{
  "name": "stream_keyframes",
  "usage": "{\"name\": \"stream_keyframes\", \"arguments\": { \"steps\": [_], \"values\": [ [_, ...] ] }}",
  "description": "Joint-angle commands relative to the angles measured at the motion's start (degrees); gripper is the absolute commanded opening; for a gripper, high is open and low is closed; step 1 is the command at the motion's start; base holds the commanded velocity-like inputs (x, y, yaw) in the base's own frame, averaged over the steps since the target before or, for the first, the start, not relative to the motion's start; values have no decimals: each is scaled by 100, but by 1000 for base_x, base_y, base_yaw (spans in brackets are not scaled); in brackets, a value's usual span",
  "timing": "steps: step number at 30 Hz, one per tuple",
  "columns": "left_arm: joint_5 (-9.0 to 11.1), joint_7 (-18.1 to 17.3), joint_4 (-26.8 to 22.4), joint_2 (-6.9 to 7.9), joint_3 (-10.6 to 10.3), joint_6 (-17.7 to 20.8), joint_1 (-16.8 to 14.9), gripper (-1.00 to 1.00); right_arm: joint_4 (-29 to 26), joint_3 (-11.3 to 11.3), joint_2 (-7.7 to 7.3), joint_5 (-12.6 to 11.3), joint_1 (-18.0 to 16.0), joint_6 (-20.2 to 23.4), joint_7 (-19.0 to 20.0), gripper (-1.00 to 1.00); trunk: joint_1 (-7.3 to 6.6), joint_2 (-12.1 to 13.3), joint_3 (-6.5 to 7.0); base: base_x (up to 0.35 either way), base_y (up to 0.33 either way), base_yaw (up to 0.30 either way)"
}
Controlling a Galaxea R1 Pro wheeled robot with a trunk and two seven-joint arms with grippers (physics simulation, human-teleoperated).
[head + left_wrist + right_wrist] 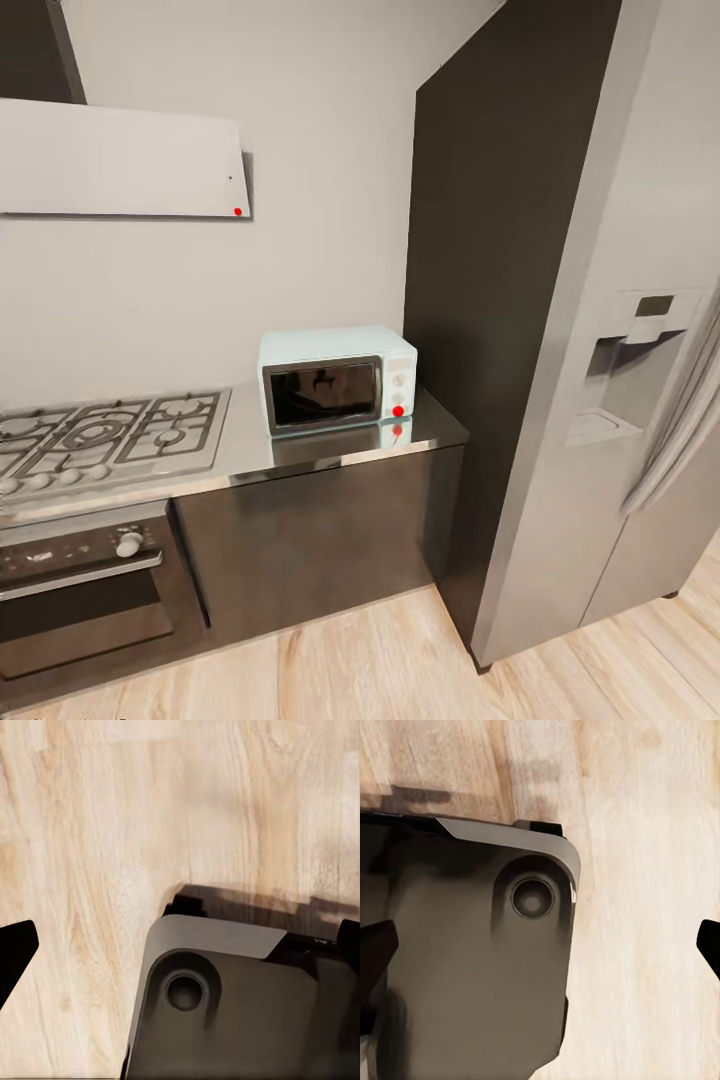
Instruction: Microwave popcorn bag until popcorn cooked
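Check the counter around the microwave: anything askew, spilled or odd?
Nothing stands out. The microwave sits upright and square on the countertop beside the hob, door shut. No spill or damage visible. There is no popcorn bag on this stretch.

Left end effector (180, 945): fingertips wide apart, floor (112, 810) and robot base (240, 1012) beyond. Microwave (337, 379) front unobstructed; dark panel (480, 300) close beside it.
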Motion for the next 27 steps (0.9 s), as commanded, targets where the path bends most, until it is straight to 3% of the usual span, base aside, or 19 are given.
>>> {"name": "stream_keyframes", "arguments": {
  "steps": [1,10,27],
  "values": [
    [40,13,4,-17,-49,-14,4,100,14,-49,-8,52,-6,-28,-12,100,0,-5,-7,0,0,167],
    [25,-64,-2,-111,-57,-12,16,100,14,-51,-16,54,-6,-28,-12,100,0,-5,-7,0,0,257],
    [91,-67,-3,-119,-32,-10,16,100,14,-51,-16,56,-6,-27,-12,100,0,-5,-24,0,0,270]
  ]
}}
